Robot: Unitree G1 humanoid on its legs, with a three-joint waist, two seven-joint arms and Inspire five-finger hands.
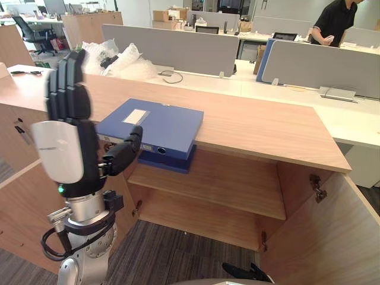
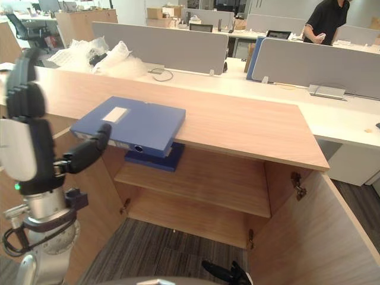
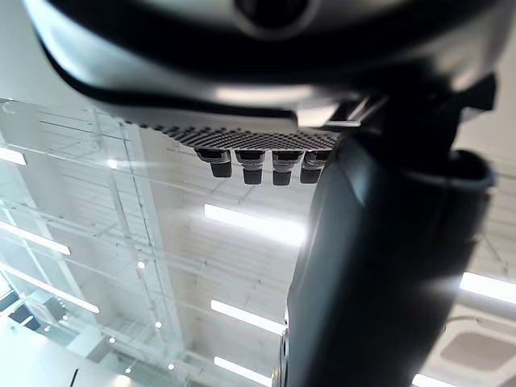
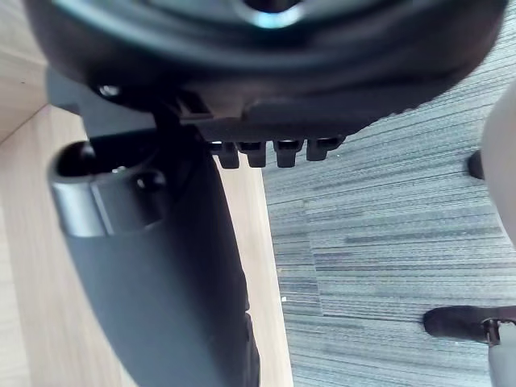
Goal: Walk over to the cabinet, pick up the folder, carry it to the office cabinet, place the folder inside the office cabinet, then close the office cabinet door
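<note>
A blue folder (image 1: pixel 153 126) lies flat on the wooden cabinet top (image 1: pixel 255 124), its near edge hanging over the open compartment. A darker blue folder (image 1: pixel 168 160) rests on the upper shelf (image 1: pixel 208 181) just beneath it. My left hand (image 1: pixel 70 95) is raised at the folder's left, fingers straight up and open, thumb (image 1: pixel 123 153) reaching towards the folder's near left corner; whether it touches, I cannot tell. The cabinet door (image 1: pixel 320 237) stands swung open at the right. In its wrist view, my right hand (image 4: pixel 161 266) hangs open beside a wooden panel, above grey carpet.
Bubble wrap (image 1: pixel 119 59) lies on the counter's far left. Grey desk partitions (image 1: pixel 172 47) and a white desk (image 1: pixel 356 122) stand behind the cabinet. A person (image 1: pixel 335 21) stands at the far right. An office chair (image 1: pixel 32 32) is at the far left.
</note>
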